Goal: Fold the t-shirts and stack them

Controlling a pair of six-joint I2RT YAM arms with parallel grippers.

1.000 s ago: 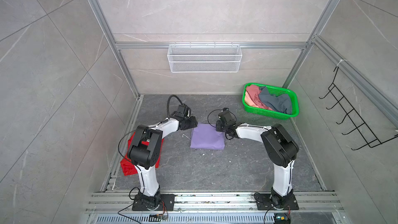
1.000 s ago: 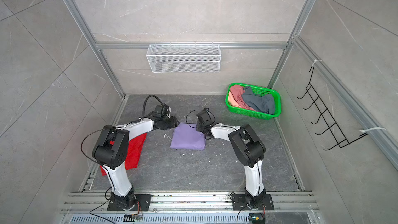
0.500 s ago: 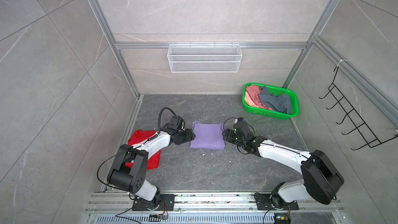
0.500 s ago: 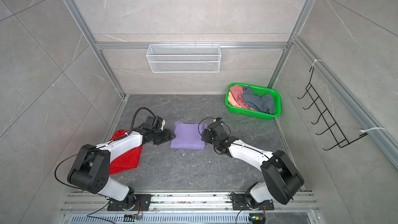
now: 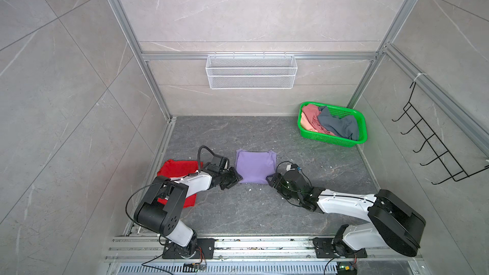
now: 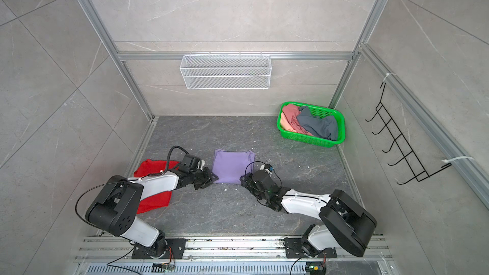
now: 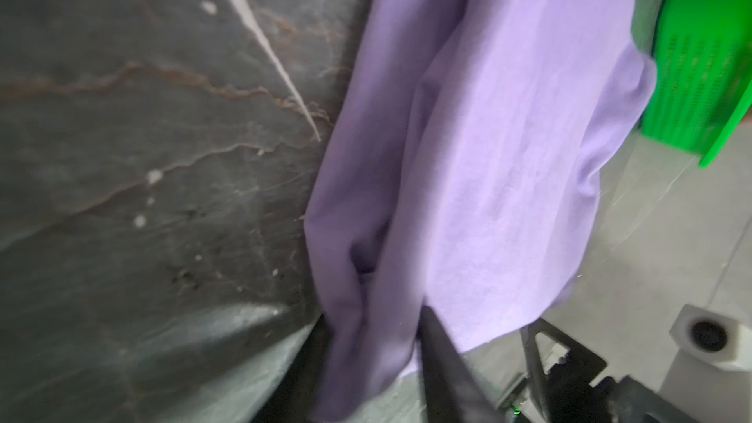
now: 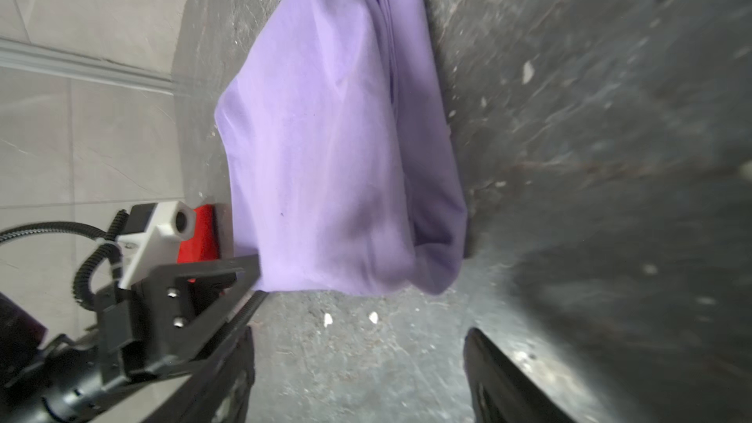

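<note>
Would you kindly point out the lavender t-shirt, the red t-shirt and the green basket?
lavender t-shirt (image 5: 255, 166), in a top view, its middle.
red t-shirt (image 5: 177, 167), in a top view, far part.
green basket (image 5: 330, 140), in a top view, near wall.

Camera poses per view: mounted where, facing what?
Top views: high above arm bases, looking down at dark stone table; left arm, right arm show.
Left wrist: low over table, facing folded lavender cotton t-shirt; left gripper pinches its corner.
Right wrist: low, facing same shirt; open right gripper, left gripper show.
Shared: that shirt, all four.
</note>
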